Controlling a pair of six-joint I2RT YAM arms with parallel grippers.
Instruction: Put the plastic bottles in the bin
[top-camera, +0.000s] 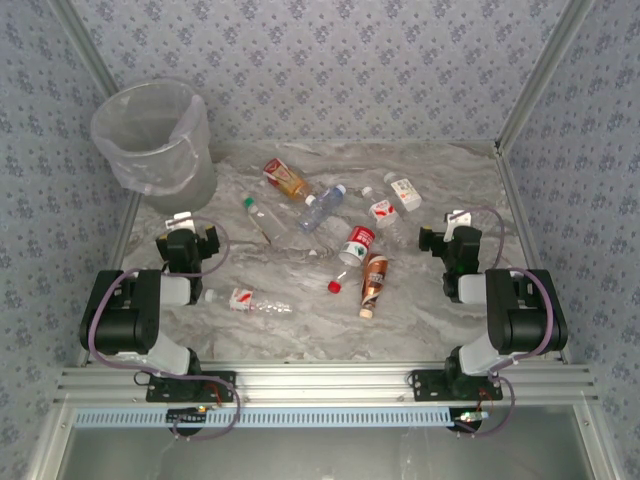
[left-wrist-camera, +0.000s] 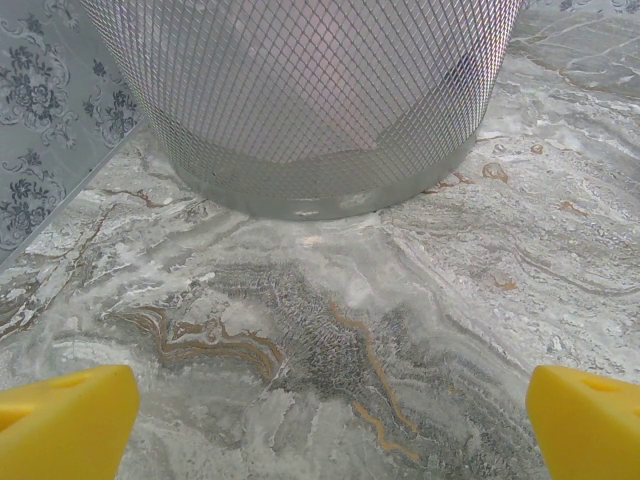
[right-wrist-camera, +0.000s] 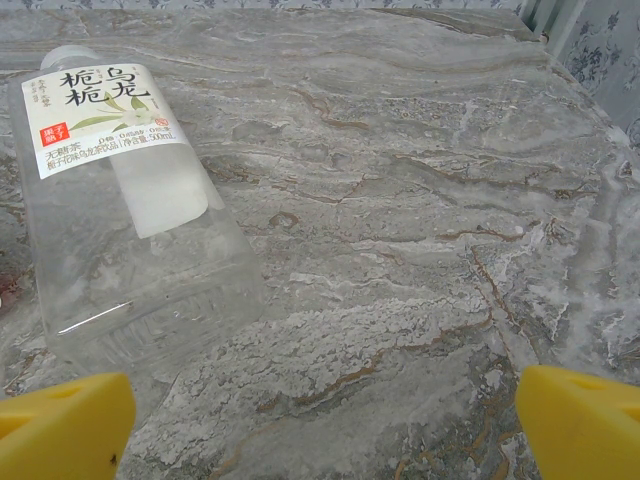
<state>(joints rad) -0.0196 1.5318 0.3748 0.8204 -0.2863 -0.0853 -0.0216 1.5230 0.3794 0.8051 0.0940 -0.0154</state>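
Eight plastic bottles (top-camera: 379, 208) lie on their sides on the marbled table (top-camera: 300, 335), all to the right of the bin (top-camera: 155, 140) and none inside it. We identify them as small clear containers with mixed labels and caps. Closest to the bin lie a green-capped bottle (top-camera: 256, 210) and an orange-labelled bottle (top-camera: 286, 180). Farther right of the bin we find a blue-capped bottle (top-camera: 322, 208), a red-labelled bottle (top-camera: 357, 245) and a brown-labelled bottle (top-camera: 374, 284). Farthest from the bin lies a white-labelled bottle (top-camera: 404, 190). One bottle with a red-and-white label (top-camera: 245, 300) lies nearer to us than the bin, beside the left arm.

The bin is round, translucent and whitish-grey, fitted with a clear bag liner, and stands upright. In the left wrist view its wall (left-wrist-camera: 300, 100) shows a fine mesh pattern.

We see each arm folded at the elbow, wrist low over the table. The left gripper (top-camera: 190, 230) points at the bin, near its base but not touching it. Its yellow fingertips (left-wrist-camera: 60, 420) stand wide apart with bare table between them, holding nothing. The right gripper (top-camera: 460, 222) sits well to the right of the bin. Its fingertips (right-wrist-camera: 590, 425) are likewise spread wide and grip nothing. The white-labelled bottle (right-wrist-camera: 120, 200) lies just ahead of the left fingertip, outside the gap.
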